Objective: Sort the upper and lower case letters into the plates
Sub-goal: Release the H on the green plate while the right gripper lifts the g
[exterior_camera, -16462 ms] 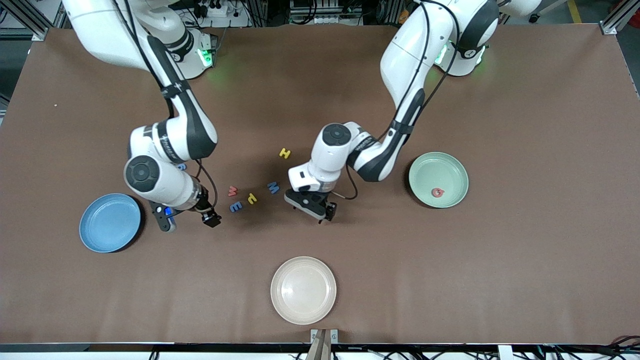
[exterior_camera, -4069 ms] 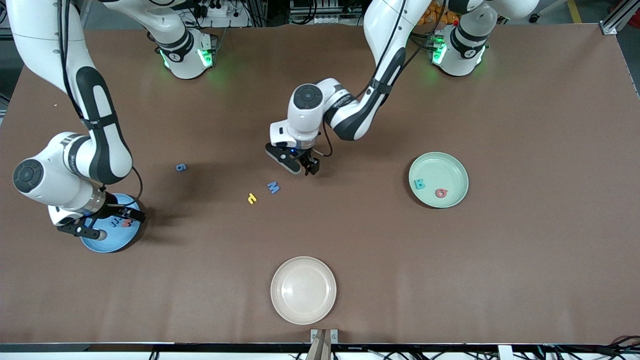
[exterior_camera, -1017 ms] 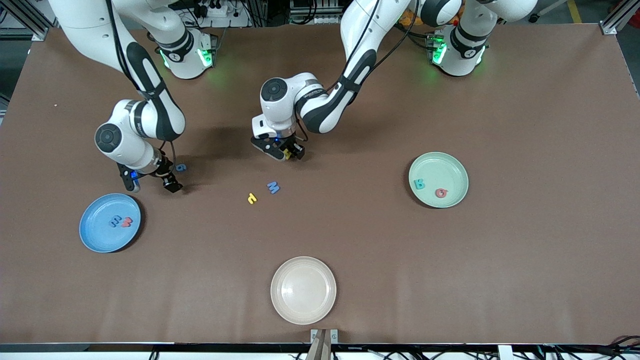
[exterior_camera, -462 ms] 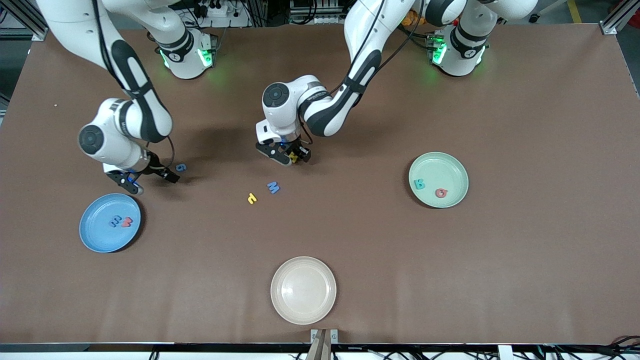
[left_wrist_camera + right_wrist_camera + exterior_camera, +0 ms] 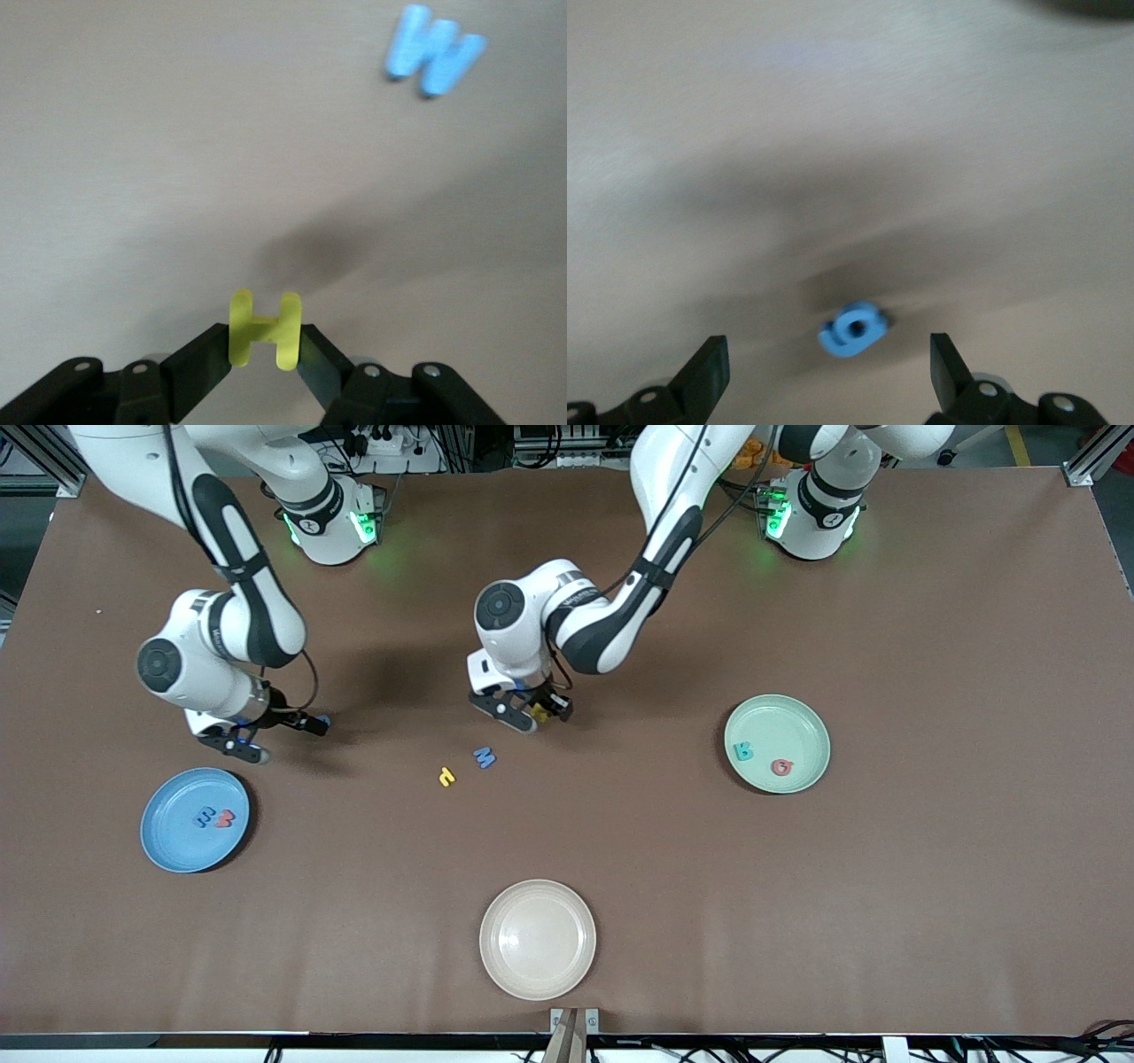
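Left wrist view shows my left gripper (image 5: 264,354) pinching the yellow H (image 5: 265,330) by its 2 legs, over bare table near the blue M (image 5: 484,757); it looks light, stiff, easily twisted. My right gripper (image 5: 829,372) hangs spread around the blue letter (image 5: 852,328). Since 0.5 s ago, H has shifted toward the mint plate (image 5: 802,713).

small blue letter (image 5: 853,328): motion-blurred in right wrist view, shape unreadable; in front view mostly hidden by right gripper (image 5: 276,734)
right gripper base: cut off by the wrist view's edge, only the jaws' tips show
left gripper (image 5: 265,354): body cropped at the wrist view's edge
letters in blue plate (image 5: 164,841): too small to read
yellow letter on bench (image 5: 446,777): too small to name
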